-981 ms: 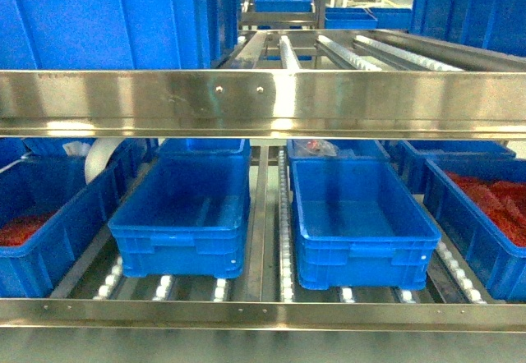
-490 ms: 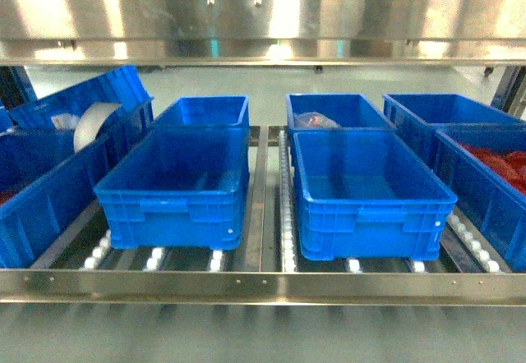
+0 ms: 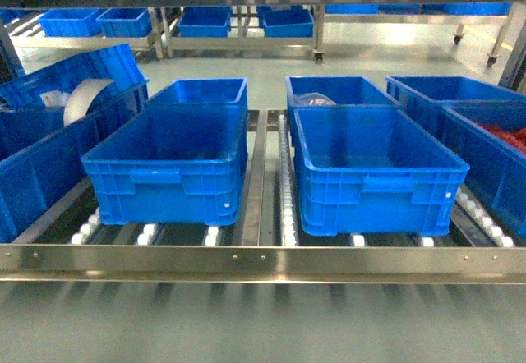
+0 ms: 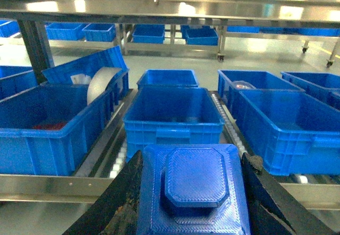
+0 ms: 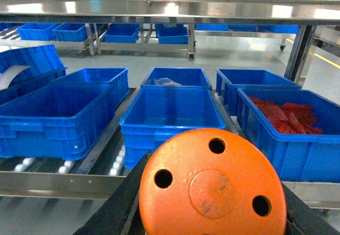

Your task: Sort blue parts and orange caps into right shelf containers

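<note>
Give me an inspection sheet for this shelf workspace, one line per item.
Surface: steel roller shelf, crates in rows.
Job's things: blue part in left gripper; orange cap in right gripper; two front crates, left and right, look empty.
Clutter: white roll in tilted crate; red pieces in far-right crate; clear bag in rear crate.
Grippers: both loaded, short of the shelf.
Cables: nothing seen.
Surroundings: more blue bins across the aisle.

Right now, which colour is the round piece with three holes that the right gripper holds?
Orange. The round cap shows best in the right wrist view.
</note>
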Robot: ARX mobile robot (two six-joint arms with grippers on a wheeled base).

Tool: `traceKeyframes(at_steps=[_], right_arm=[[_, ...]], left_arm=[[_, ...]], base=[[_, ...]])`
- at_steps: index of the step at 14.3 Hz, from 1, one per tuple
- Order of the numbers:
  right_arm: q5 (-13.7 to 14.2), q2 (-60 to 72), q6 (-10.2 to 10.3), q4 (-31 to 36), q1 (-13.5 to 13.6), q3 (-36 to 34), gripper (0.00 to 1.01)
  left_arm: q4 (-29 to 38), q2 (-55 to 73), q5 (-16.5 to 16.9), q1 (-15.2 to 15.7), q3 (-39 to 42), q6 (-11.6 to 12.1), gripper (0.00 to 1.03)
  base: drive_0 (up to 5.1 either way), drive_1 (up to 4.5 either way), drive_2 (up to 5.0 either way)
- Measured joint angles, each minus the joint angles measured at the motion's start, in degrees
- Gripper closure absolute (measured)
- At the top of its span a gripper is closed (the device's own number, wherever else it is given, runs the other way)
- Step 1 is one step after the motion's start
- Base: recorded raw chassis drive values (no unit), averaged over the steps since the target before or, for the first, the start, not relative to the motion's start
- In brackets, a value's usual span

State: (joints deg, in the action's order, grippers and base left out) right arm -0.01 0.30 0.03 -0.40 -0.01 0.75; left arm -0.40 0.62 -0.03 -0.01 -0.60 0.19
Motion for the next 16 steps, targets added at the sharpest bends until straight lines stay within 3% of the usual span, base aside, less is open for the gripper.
traceKeyframes(at_steps=[16], right_arm=[[0.0,0.0,0.0,0.0,0.0,0.0,0.56]], left_arm=[[0.0,0.0,0.0,0.0,0.0,0.0,0.60]], base=[[0.0,0.00,0.0]])
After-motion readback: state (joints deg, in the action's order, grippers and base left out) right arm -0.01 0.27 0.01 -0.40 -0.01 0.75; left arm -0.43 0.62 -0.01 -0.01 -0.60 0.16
